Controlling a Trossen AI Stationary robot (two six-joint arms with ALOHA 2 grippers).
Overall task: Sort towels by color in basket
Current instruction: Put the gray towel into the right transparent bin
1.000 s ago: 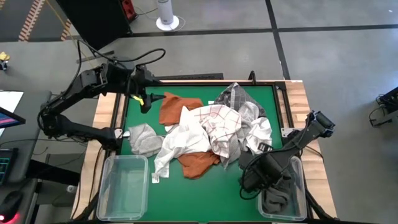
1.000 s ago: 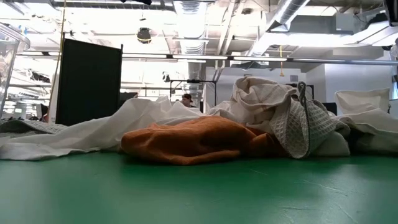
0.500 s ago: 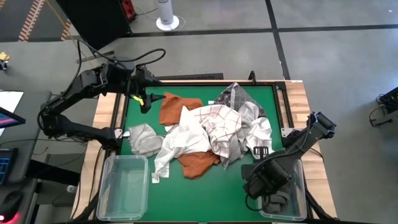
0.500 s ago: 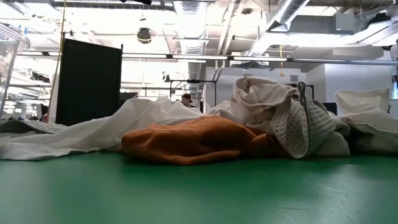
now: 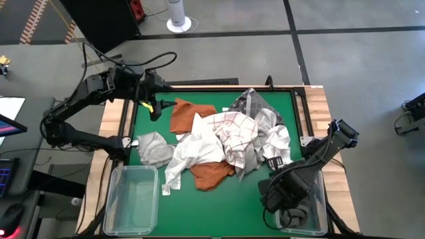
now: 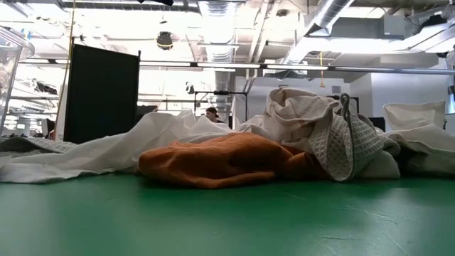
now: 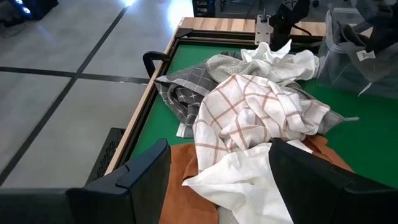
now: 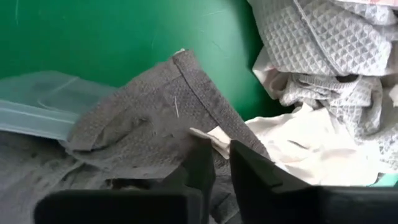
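On your green table (image 5: 255, 191) the towel pile (image 5: 226, 141) lies in the middle — white, checked and rust orange mixed. The right clear bin (image 5: 321, 199) holds a dark grey towel (image 8: 143, 118); your right gripper (image 8: 221, 163) pinches its edge. The left gripper (image 7: 214, 171) waits spread near the far-left corner.

Both arms are built of dark, near-black jointed segments. The left arm (image 5: 80, 109) carries loose black cables that loop above its forearm, and a small yellow marking sits beside the left claw (image 5: 157, 106). The right arm (image 5: 319, 154) has a blocky dark elbow housing and a bulky black wrist. The right claw (image 8: 221, 163) shows two flat, matte dark fingers (image 8: 202, 163) with squared edges.
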